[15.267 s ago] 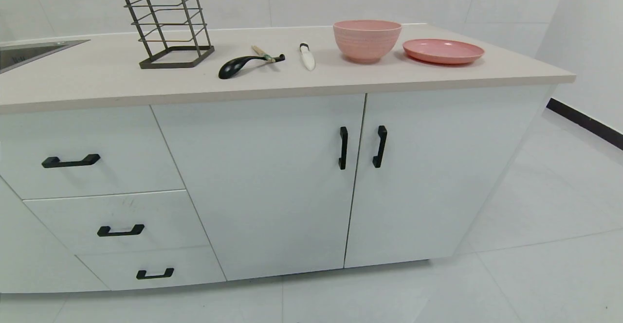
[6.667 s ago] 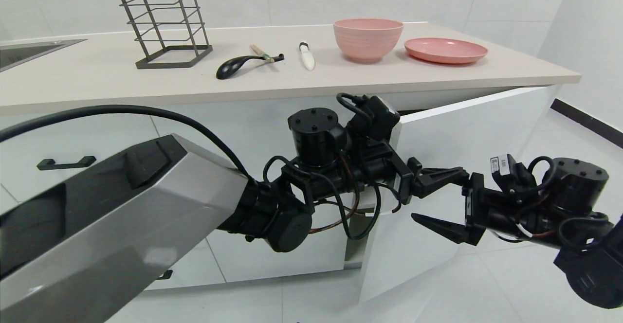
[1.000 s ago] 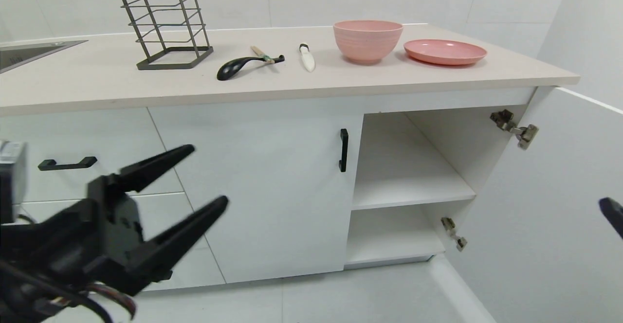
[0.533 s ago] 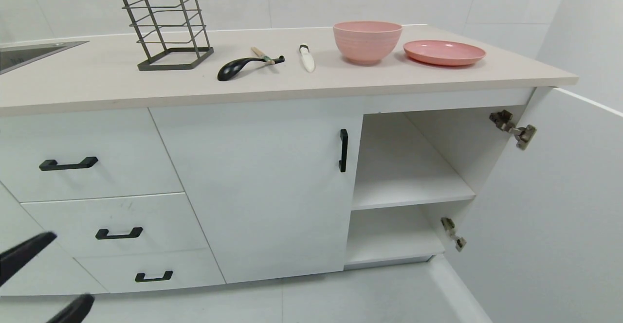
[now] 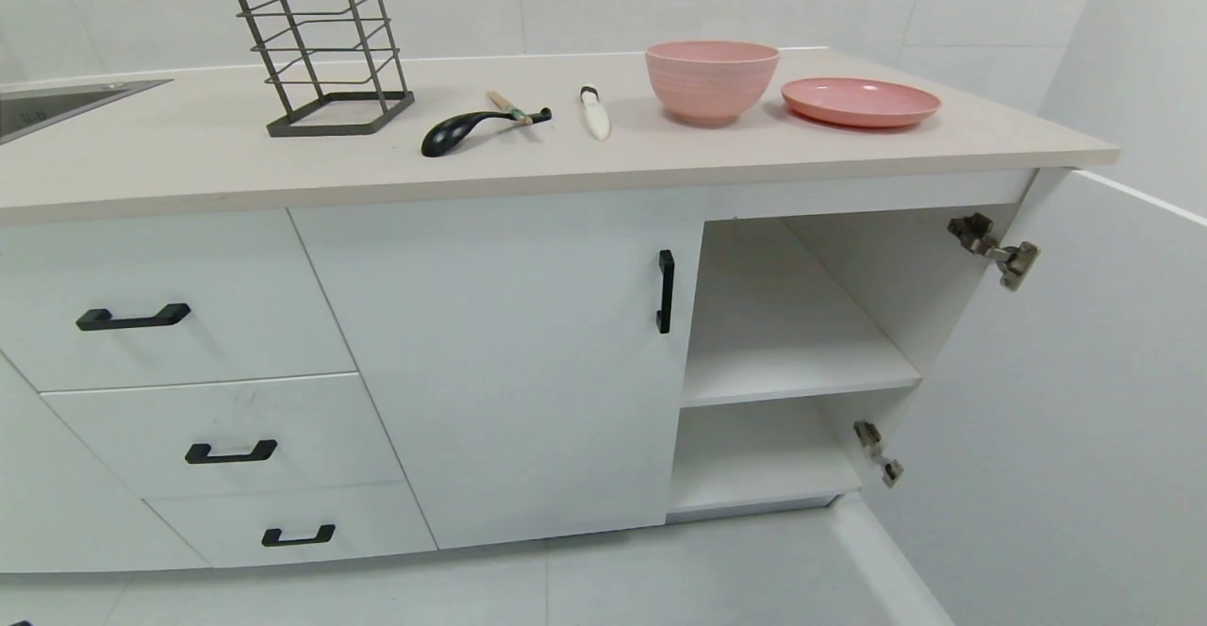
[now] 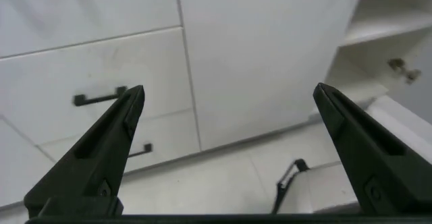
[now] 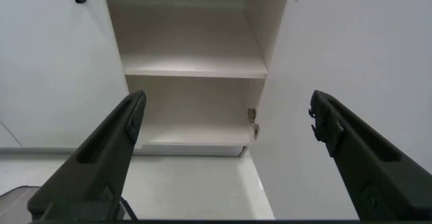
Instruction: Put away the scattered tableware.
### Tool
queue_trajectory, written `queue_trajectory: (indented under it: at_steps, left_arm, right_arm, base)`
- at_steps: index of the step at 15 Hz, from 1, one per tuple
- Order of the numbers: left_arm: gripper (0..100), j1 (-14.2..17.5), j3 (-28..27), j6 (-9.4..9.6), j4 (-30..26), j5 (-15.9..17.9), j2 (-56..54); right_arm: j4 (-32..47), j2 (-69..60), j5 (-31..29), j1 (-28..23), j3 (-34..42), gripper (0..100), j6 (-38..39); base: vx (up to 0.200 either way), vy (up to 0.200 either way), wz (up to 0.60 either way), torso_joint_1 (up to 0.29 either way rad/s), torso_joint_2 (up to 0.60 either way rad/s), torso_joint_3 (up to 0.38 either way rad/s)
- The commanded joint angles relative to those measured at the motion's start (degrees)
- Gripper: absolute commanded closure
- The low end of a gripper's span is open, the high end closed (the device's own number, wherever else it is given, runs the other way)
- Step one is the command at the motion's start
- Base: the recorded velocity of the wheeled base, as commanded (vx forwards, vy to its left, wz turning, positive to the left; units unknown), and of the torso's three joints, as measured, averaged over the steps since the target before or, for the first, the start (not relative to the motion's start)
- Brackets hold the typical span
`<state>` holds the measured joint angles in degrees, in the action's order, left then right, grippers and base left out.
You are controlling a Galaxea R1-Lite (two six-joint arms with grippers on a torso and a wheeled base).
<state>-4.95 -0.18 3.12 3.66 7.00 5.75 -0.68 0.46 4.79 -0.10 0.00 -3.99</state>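
One cabinet door (image 5: 1066, 400) stands open; bowl (image 5: 712, 77), plate (image 5: 860, 101) on countertop (image 5: 189, 159).

Tableware in a row along the table, cupboard underneath.

Set into the table (image 5: 189, 169) at its far left is the sink (image 5: 57, 103). Then, from left to right, stand the rack (image 5: 321, 51), the spoon (image 5: 457, 131) with a short stick (image 5: 504, 103) lying against its handle, the knife (image 5: 594, 112), the bowl (image 5: 712, 79) and the plate (image 5: 860, 101) just beside the bowl. Below the table, three drawers (image 5: 226, 419) are stacked at the left and a shut door (image 5: 509, 362) is in the middle. At the right is an open compartment with one shelf (image 5: 801, 367) across it, its own door (image 5: 1066, 400) swung out to the right.
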Motion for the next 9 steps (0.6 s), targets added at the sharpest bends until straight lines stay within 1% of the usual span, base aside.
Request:
queue_trajectory:
  at_steps: [1,2,3,4,6,8,9]
  left_arm:
    - [0,2.6,0.2,0.48,0.0,-0.3,-1.6]
    - [0,5.2,0.2,0.83,-0.1,-1.2,-5.1]
    - [0,5.0,0.2,1.27,-3.1,-4.2,-5.8]
    - [0,5.0,0.2,-0.13,-3.2,-5.2,-5.8]
    - [0,5.0,0.2,-1.28,-3.4,-5.1,-5.8]
    - [0,4.9,0.2,-2.86,-3.5,-4.4,-5.8]
    - [0,4.9,0.2,-3.03,-3.5,-4.4,-5.8]
  right_arm:
    - [0.1,-0.5,0.0,0.0,0.0,0,0.1]
    - [0.2,-0.5,0.0,0.0,0.0,0,1.5]
    - [0.3,-0.5,-0.4,0.0,0.0,0,3.5]
    - [0.3,-0.5,-0.7,0.0,0.0,0,3.9]
    - [0.3,-0.5,-0.7,0.0,0.0,0,3.9]
    - [0.3,-0.5,-0.7,0.0,0.0,0,3.9]
    - [0.3,-0.5,-0.8,0.0,0.0,0,4.0]
  base:
    - [0.000,0.000,0.00,0.000,0.00,0.000]
    - [0.000,0.000,0.00,0.000,0.00,0.000]
    - [0.000,0.000,0.00,0.000,0.00,0.000]
    - [0.000,0.000,0.00,0.000,0.00,0.000]
    - [0.000,0.000,0.00,0.000,0.00,0.000]
    - [0.000,0.000,0.00,0.000,0.00,0.000]
    - [0.000,0.000,0.00,0.000,0.00,0.000]
